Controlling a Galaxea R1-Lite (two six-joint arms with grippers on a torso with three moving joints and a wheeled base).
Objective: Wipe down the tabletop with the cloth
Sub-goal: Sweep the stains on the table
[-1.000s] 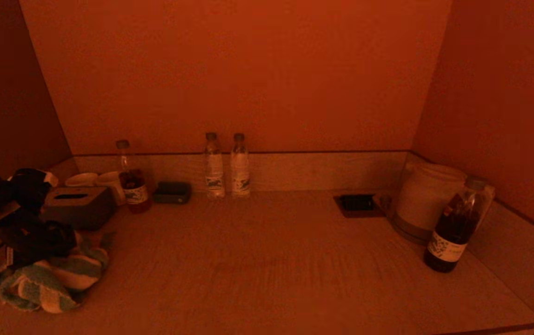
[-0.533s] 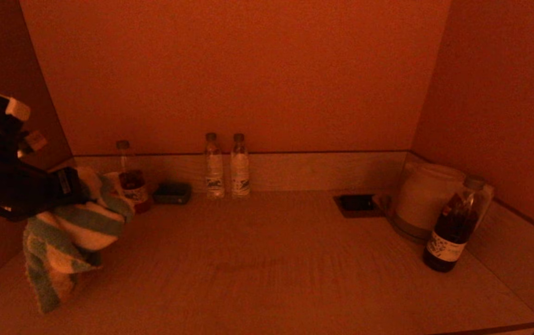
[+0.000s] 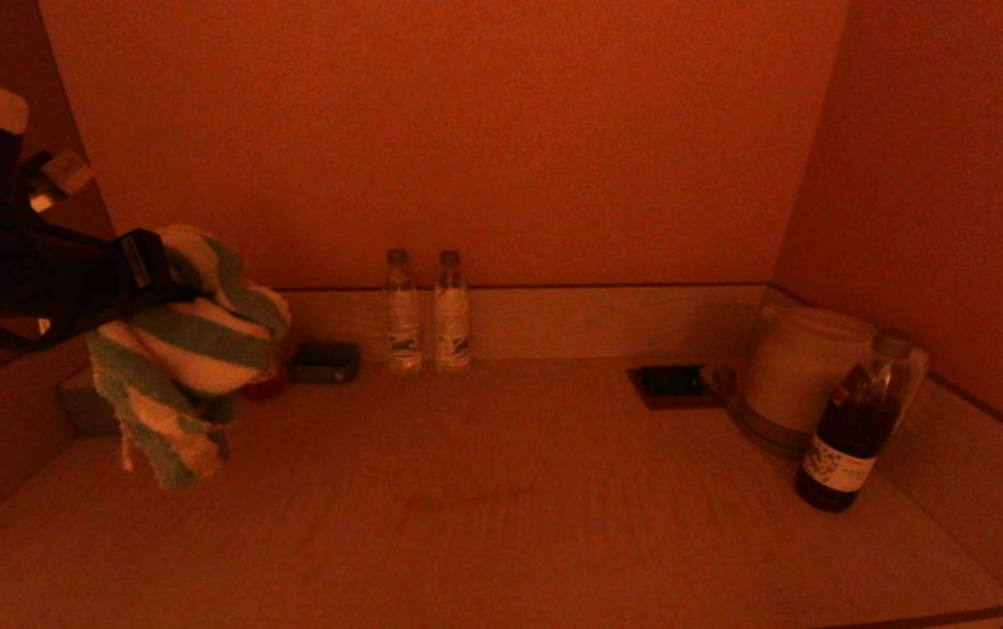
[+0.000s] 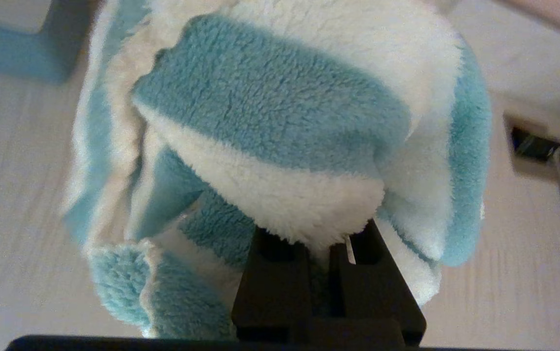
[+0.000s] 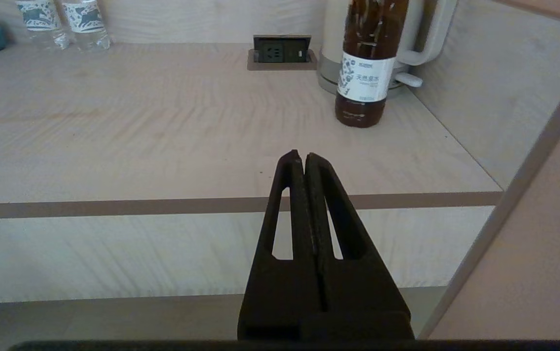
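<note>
A fluffy cloth (image 3: 191, 349) with teal and white stripes hangs in the air at the left, well above the wooden tabletop (image 3: 484, 489). My left gripper (image 3: 156, 275) is shut on the cloth, which bunches over its fingertips in the left wrist view (image 4: 280, 122). Its tail dangles without touching the table. My right gripper (image 5: 300, 155) is shut and empty, held back in front of the table's front edge, out of the head view.
Two clear water bottles (image 3: 425, 310) stand at the back wall, beside a small dark dish (image 3: 324, 361). A dark-drink bottle (image 3: 855, 424) and a white kettle (image 3: 794, 376) stand at the right, by a recessed socket (image 3: 670, 382). A tissue box (image 3: 82, 404) sits behind the cloth.
My left gripper lifted the cloth off the tabletop at the front left and carried it up and to the right. The cloth now hides the cups and the bottle at the back left.
</note>
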